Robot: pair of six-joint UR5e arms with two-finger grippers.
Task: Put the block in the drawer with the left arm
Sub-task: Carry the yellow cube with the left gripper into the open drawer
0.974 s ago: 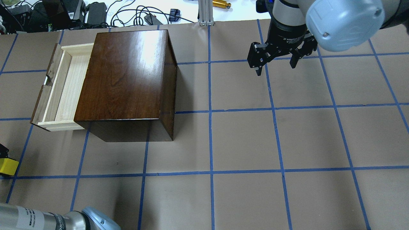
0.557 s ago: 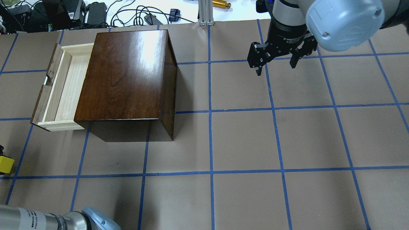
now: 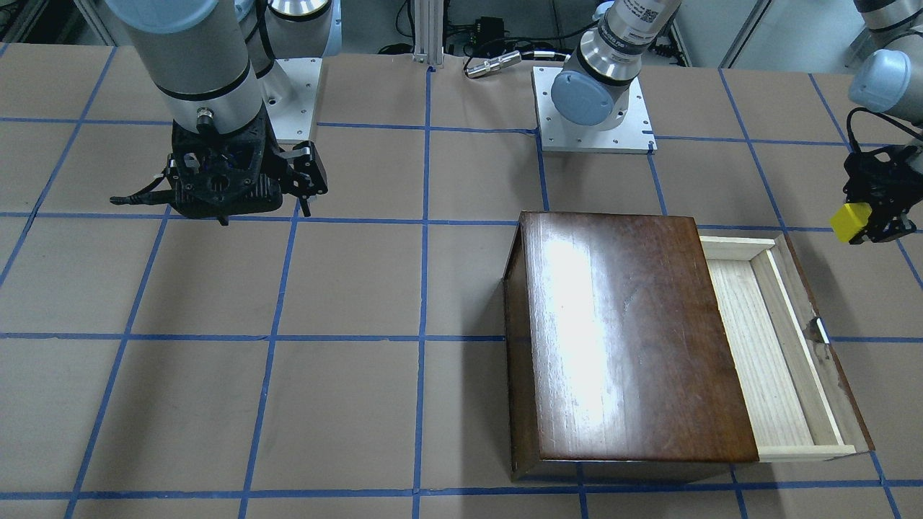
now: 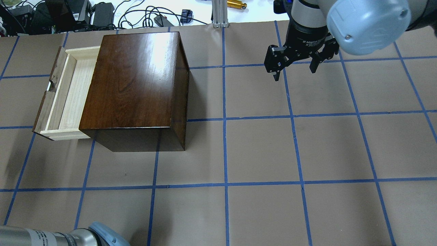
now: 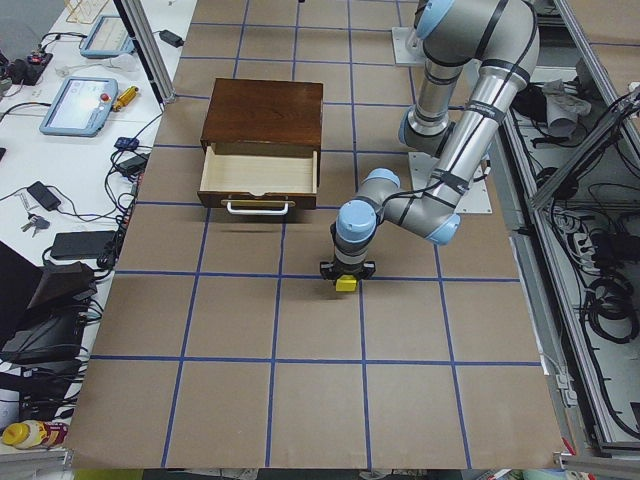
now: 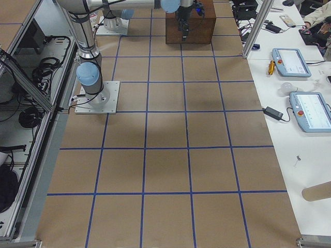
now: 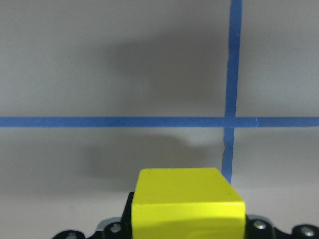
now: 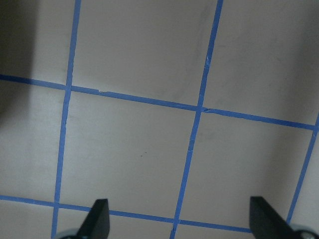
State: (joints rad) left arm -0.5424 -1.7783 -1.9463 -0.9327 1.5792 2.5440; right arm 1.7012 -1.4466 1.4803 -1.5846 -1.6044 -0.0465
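Observation:
The yellow block (image 3: 851, 220) is clamped in my left gripper (image 3: 874, 210), off the table, near the robot-side corner of the drawer's front. It also shows in the left wrist view (image 7: 187, 201) and the exterior left view (image 5: 346, 285). Both are outside the overhead view. The drawer (image 3: 775, 346) is pulled out of the dark-brown box (image 3: 627, 331), and its pale tray (image 4: 65, 92) holds nothing. My right gripper (image 4: 294, 72) is open and empty over the table, far from the box. Its fingertips (image 8: 97, 219) stand wide apart.
The drawer's dark front with its metal pull (image 5: 258, 207) faces the left gripper. The arm bases (image 3: 595, 108) stand on the table's robot side. Cables, boxes and a brass part (image 4: 236, 4) lie past the far edge.
The block and my left gripper have slid out past the overhead view's left edge. The left forearm has shifted lower in that view. The right arm has not moved.

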